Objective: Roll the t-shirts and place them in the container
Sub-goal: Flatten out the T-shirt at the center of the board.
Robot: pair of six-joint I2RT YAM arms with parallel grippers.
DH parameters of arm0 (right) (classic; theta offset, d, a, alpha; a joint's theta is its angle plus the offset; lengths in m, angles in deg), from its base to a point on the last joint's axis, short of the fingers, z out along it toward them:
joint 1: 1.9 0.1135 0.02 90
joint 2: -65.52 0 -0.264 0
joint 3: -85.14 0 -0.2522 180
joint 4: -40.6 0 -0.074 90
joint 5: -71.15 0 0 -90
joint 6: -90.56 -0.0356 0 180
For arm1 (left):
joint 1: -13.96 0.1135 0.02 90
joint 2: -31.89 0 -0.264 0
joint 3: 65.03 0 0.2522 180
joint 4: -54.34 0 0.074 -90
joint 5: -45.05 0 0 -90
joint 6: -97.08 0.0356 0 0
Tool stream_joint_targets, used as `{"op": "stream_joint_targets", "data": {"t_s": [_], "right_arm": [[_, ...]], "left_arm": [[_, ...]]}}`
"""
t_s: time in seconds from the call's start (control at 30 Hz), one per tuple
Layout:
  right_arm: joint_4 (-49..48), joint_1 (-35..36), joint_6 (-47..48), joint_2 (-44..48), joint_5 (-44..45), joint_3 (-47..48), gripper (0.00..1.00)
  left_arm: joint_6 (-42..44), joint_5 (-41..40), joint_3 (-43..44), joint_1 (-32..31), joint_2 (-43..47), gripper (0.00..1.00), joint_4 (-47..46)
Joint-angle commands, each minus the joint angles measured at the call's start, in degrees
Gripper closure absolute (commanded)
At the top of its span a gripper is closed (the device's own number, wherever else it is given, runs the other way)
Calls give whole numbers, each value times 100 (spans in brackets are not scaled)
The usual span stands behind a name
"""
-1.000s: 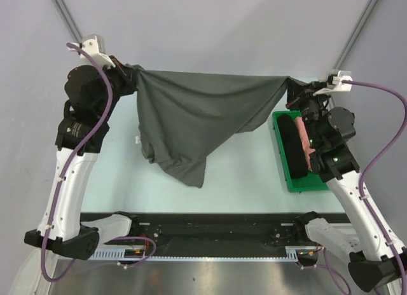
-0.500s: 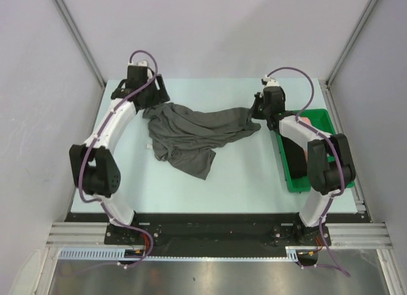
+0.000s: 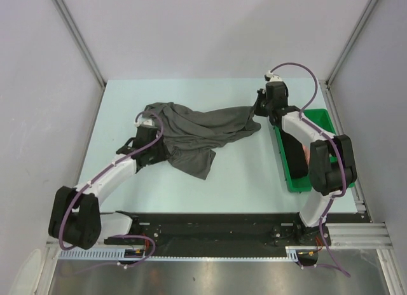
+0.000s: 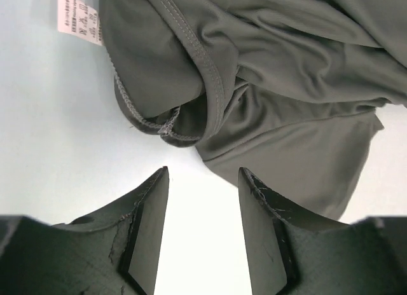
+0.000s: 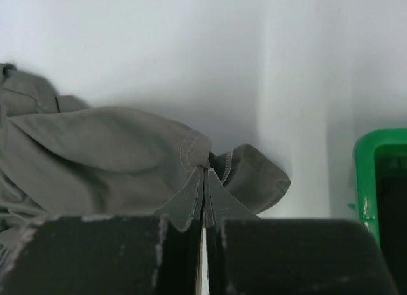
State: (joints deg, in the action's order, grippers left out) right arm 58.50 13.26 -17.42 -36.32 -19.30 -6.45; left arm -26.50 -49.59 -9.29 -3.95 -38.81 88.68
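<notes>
A dark charcoal-grey t-shirt (image 3: 197, 131) lies crumpled on the pale table, with its white label (image 4: 79, 15) showing in the left wrist view. My left gripper (image 3: 159, 150) sits at the shirt's near-left edge. It is open (image 4: 203, 174), with only bare table between its fingers and the cloth (image 4: 254, 85) just ahead. My right gripper (image 3: 257, 110) is shut on the shirt's right corner, pinching the stitched hem (image 5: 205, 171) low over the table. A black roll (image 3: 292, 152) and a sliver of a salmon-pink one (image 3: 308, 156) lie in the tray.
The green plastic tray (image 3: 278, 139) stands at the right, its corner (image 5: 372, 174) close beside my right gripper. Grey walls and metal posts close in the table at the back and sides. A black rail runs along the near edge.
The shirt hung spread between both raised grippers; now it lies crumpled on the table. My left gripper let go and moved nearer along the shirt's left side. The right gripper keeps its hold.
</notes>
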Motion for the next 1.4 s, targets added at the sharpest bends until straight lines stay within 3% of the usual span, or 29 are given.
{"op": "stream_joint_targets", "data": {"t_s": [0.0,0.3,0.43,0.53,0.57,0.6,0.8,0.97,1.13,1.37], "right_arm": [[245,31,-65,305,45,137,100],[227,31,-66,376,45,93,100],[219,5,-66,428,45,93,100],[210,-4,-48,481,45,93,100],[201,-13,-48,499,45,93,100],[227,-13,-39,525,184,93,100],[656,-22,189,1016,712,93,100],[886,-92,426,1517,1029,102,100],[624,-180,479,1633,942,102,100],[-184,-487,278,448,187,374,100]], "left_arm": [[-184,-248,82,-151,-425,48,-695],[-122,-423,373,-160,-1244,55,-863],[-157,-441,346,-160,-1306,64,-889],[-149,-537,355,-169,-1245,82,-802],[-140,-703,390,-169,-1158,95,-705],[-122,-791,451,-169,-1087,99,-609],[18,-1950,724,-55,19,100,604],[255,-1935,654,550,942,100,983],[545,-1822,952,868,988,100,1098],[827,-1329,1671,1632,-109,100,869]]}}
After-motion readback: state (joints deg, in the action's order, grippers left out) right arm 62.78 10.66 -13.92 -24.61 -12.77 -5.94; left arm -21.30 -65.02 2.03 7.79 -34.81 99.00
